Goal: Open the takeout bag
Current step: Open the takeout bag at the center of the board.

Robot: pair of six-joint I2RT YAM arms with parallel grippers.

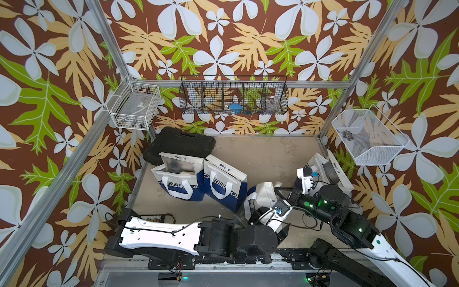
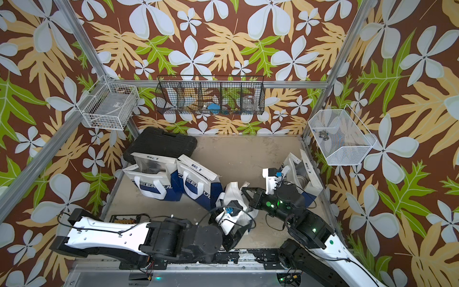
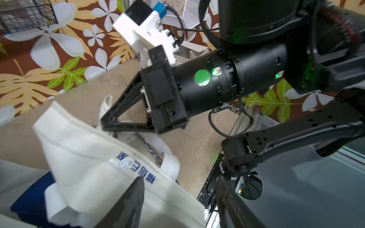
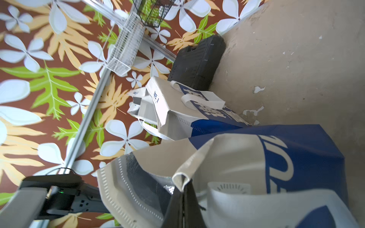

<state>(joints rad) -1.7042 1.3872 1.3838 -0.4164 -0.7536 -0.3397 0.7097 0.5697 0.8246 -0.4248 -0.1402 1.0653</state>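
**Q:** Where is the bag, and what are your jaws doing?

**A:** The white-and-blue takeout bag slumps on the tabletop, near the middle of its front edge. My right gripper is pinched closed on a fold of its white rim. My left gripper stands parted and holds nothing, with the rim just beside one finger.

**Q:** How do you open it well?

**A:** I keep the right pinch firm, catch the opposite rim with my left, and spread gently across the mouth.

**Q:** Which way does it point?

**A:** Seemingly mouth upward, toward the right edge. Its long axis slants from the front edge toward the rear right corner.
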